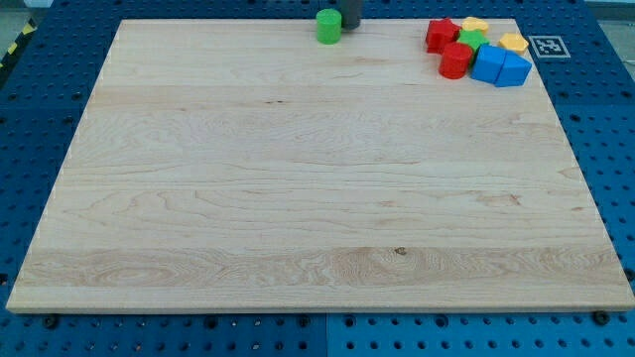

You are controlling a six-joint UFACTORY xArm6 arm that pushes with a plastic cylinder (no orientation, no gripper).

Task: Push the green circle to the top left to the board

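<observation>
The green circle, a short green cylinder, stands near the top edge of the wooden board, a little right of the middle. My tip is a dark rod coming in from the view's top. It sits right next to the green circle, on its right side, touching it or nearly so.
A cluster of blocks lies at the board's top right corner: a red block, a red cylinder, a green block, two yellow blocks and two blue blocks. A black-and-white marker tag is beyond the corner.
</observation>
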